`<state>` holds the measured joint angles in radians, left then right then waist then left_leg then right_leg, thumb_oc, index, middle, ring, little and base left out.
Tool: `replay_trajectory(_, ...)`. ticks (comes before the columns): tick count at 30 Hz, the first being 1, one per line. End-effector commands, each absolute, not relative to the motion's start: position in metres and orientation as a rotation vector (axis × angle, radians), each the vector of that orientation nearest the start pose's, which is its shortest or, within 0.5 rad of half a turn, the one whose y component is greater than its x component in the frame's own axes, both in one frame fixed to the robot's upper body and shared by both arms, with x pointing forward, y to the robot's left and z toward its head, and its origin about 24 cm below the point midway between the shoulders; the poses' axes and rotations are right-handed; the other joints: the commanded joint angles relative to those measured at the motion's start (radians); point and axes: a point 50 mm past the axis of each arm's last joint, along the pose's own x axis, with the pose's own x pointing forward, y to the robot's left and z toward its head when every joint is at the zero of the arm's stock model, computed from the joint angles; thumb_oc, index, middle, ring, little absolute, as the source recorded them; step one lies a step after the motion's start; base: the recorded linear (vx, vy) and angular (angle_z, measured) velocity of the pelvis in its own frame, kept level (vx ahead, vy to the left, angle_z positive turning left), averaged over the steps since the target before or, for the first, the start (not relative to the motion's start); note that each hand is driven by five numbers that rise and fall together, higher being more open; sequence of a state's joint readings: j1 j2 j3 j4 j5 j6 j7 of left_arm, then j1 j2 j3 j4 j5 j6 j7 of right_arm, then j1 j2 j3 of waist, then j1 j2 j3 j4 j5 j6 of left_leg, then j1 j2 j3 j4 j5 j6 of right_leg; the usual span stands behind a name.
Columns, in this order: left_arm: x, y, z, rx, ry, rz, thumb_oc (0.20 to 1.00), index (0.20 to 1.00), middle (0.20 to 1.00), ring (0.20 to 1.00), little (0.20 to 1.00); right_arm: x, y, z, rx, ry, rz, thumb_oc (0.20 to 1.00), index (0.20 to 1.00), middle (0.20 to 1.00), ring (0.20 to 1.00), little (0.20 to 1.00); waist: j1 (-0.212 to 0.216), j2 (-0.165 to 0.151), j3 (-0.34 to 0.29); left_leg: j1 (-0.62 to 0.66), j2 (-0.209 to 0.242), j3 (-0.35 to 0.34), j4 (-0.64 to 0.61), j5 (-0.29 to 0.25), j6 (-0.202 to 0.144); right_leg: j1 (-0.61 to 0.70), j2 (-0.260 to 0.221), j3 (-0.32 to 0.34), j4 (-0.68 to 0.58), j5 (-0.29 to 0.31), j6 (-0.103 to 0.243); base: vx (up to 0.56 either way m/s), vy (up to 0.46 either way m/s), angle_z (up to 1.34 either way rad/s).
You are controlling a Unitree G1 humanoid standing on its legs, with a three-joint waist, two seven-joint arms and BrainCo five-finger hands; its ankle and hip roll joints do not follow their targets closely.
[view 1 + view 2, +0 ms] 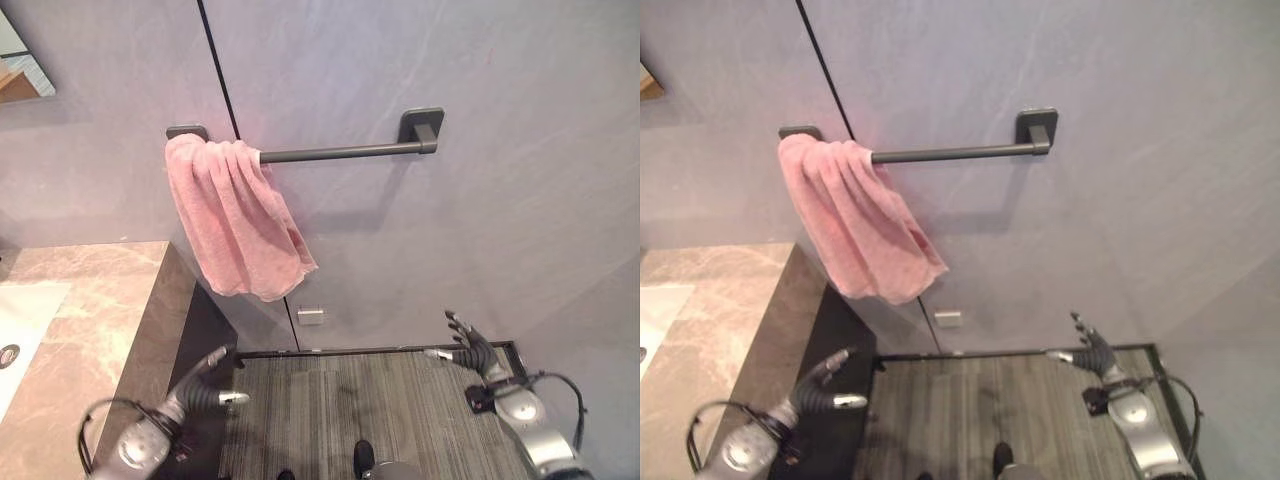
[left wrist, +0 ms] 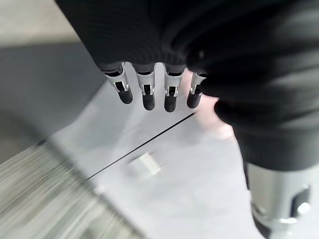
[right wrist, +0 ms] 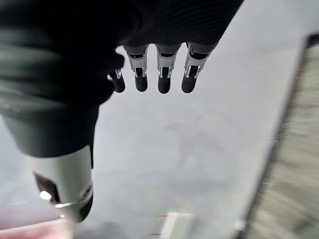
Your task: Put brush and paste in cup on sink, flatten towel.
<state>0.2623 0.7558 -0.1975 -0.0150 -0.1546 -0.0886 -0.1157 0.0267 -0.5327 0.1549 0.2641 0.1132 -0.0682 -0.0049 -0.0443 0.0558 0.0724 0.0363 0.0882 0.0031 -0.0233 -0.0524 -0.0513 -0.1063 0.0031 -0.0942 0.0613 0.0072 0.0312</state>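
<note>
A: Left eye view first: where is the towel?

B: The pink terry towel (image 1: 235, 215) hangs bunched at the left end of a dark grey metal towel bar (image 1: 340, 152) fixed to the pale grey wall (image 1: 500, 200). It is gathered into folds over the bar and droops in a slanted lump, its lower edge ending above a small white plate (image 1: 311, 316) low on the wall. Most of the bar to the right of it is bare.

A: And the hands?

B: The left hand (image 1: 205, 387) sits low, beside the dark side panel of the beige marble table (image 1: 110, 300), fingers straight and spread, thumb apart, holding nothing. Its own wrist view shows the fingers (image 2: 148, 97) extended in a row with the wall past them. The right hand (image 1: 472, 348) is raised low on the right over the grey striped floor (image 1: 370, 400), fingers fanned wide and empty; the right wrist view shows its fingers (image 3: 163, 79) straight too.

A: How far are they from the towel?

B: Both well below it, touching nothing.

A: Anything else on the table?

B: The edge of a white sink basin (image 1: 25, 320) is set into it at the far left.
</note>
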Motion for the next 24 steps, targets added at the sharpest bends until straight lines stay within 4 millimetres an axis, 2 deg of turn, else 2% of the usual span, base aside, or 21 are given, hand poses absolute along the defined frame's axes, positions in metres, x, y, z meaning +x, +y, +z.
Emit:
replay_trajectory(1, 0.218, 0.241, 0.102, 0.547, -0.056, -0.396, 1.000, 1.000, 1.000, 1.000, 1.000, 0.273, -0.211, 0.056, -0.430, -0.011, 0.215, 1.000, 1.000, 1.000, 1.000, 1.000, 0.006, -0.068, -0.039, -0.018, -0.066, 0.029, -0.064, 0.110, -0.014, 0.107, -0.073, 0.033, -0.126, 0.053, 0.095, 0.00, 0.000, 0.00)
replay_trajectory(2, 0.221, 0.240, 0.115, 0.530, -0.108, -0.384, 1.000, 1.000, 1.000, 1.000, 1.000, 0.277, -0.208, 0.062, -0.429, -0.032, 0.227, 1.000, 1.000, 1.000, 1.000, 1.000, 0.009, -0.069, -0.039, -0.020, -0.066, 0.027, -0.064, 0.111, -0.015, 0.109, -0.076, 0.031, -0.131, 0.057, 0.096, -0.01, 0.004, 0.03)
replay_trajectory(3, 0.221, 0.240, 0.115, 0.530, -0.108, -0.383, 1.000, 1.000, 1.000, 1.000, 1.000, 0.278, -0.208, 0.062, -0.428, -0.033, 0.228, 1.000, 1.000, 1.000, 1.000, 1.000, 0.007, -0.069, -0.038, -0.020, -0.067, 0.027, -0.064, 0.111, -0.015, 0.109, -0.076, 0.030, -0.132, 0.057, 0.096, 0.00, 0.014, 0.05)
replay_trajectory(5, 0.227, 0.244, 0.144, 0.489, -0.229, -0.315, 1.000, 1.000, 1.000, 1.000, 1.000, 0.287, -0.201, 0.077, -0.431, -0.086, 0.236, 1.000, 1.000, 1.000, 1.000, 1.000, 0.023, -0.067, -0.042, -0.025, -0.068, 0.021, -0.064, 0.113, -0.018, 0.111, -0.081, 0.021, -0.138, 0.064, 0.097, 0.00, 0.019, 0.09)
replay_trajectory(7, 0.226, 0.253, 0.160, 0.469, -0.280, -0.259, 1.000, 1.000, 1.000, 1.000, 1.000, 0.292, -0.196, 0.087, -0.428, -0.122, 0.244, 1.000, 1.000, 1.000, 1.000, 1.000, 0.033, -0.066, -0.038, -0.029, -0.069, 0.015, -0.064, 0.114, -0.018, 0.110, -0.084, 0.015, -0.140, 0.067, 0.098, -0.01, 0.022, 0.15)
replay_trajectory(9, 0.224, 0.261, 0.162, 0.452, -0.274, -0.230, 1.000, 1.000, 1.000, 1.000, 1.000, 0.293, -0.193, 0.089, -0.427, -0.130, 0.255, 1.000, 1.000, 1.000, 1.000, 1.000, 0.036, -0.066, -0.037, -0.031, -0.069, 0.014, -0.064, 0.114, -0.017, 0.109, -0.085, 0.014, -0.141, 0.069, 0.099, -0.01, 0.022, 0.09)
replay_trajectory(11, 0.224, 0.280, 0.170, 0.480, -0.282, -0.127, 1.000, 1.000, 1.000, 1.000, 1.000, 0.298, -0.183, 0.095, -0.431, -0.154, 0.283, 1.000, 1.000, 1.000, 1.000, 1.000, 0.051, -0.063, -0.030, -0.038, -0.072, 0.014, -0.064, 0.115, -0.016, 0.102, -0.091, 0.014, -0.147, 0.076, 0.103, -0.01, 0.036, 0.01)
replay_trajectory(12, 0.224, 0.281, 0.170, 0.480, -0.282, -0.126, 1.000, 1.000, 1.000, 1.000, 1.000, 0.299, -0.182, 0.095, -0.431, -0.155, 0.284, 1.000, 1.000, 1.000, 1.000, 1.000, 0.051, -0.063, -0.029, -0.038, -0.072, 0.014, -0.064, 0.115, -0.016, 0.102, -0.091, 0.014, -0.147, 0.076, 0.103, 0.00, 0.000, 0.00)
replay_trajectory(15, 0.229, 0.301, 0.172, 0.508, -0.271, -0.017, 1.000, 1.000, 1.000, 1.000, 1.000, 0.307, -0.169, 0.105, -0.444, -0.191, 0.314, 1.000, 1.000, 1.000, 1.000, 1.000, 0.066, -0.059, -0.015, -0.061, -0.075, 0.015, -0.064, 0.121, -0.015, 0.078, -0.098, 0.017, -0.149, 0.089, 0.109, -0.05, 0.035, 0.00)
replay_trajectory(16, 0.230, 0.301, 0.172, 0.508, -0.273, -0.017, 1.000, 1.000, 1.000, 1.000, 1.000, 0.307, -0.169, 0.105, -0.444, -0.192, 0.314, 1.000, 1.000, 1.000, 1.000, 1.000, 0.067, -0.059, -0.015, -0.063, -0.075, 0.015, -0.064, 0.121, -0.015, 0.077, -0.098, 0.018, -0.149, 0.089, 0.109, -0.05, 0.039, 0.01)
replay_trajectory(21, 0.244, 0.319, 0.176, 0.551, -0.261, 0.081, 1.000, 1.000, 1.000, 1.000, 1.000, 0.321, -0.153, 0.127, -0.480, -0.267, 0.330, 1.000, 1.000, 1.000, 1.000, 1.000, 0.081, -0.057, 0.000, -0.126, -0.072, 0.023, -0.064, 0.137, -0.021, 0.018, -0.104, 0.020, -0.149, 0.105, 0.115, -0.05, 0.046, 0.02)
replay_trajectory(24, 0.260, 0.326, 0.177, 0.503, -0.251, 0.130, 1.000, 1.000, 1.000, 1.000, 1.000, 0.330, -0.136, 0.142, -0.475, -0.313, 0.351, 1.000, 1.000, 1.000, 1.000, 1.000, 0.079, -0.056, 0.016, -0.171, -0.073, 0.026, -0.064, 0.149, -0.023, -0.026, -0.108, 0.020, -0.149, 0.118, 0.118, -0.04, 0.067, 0.00)
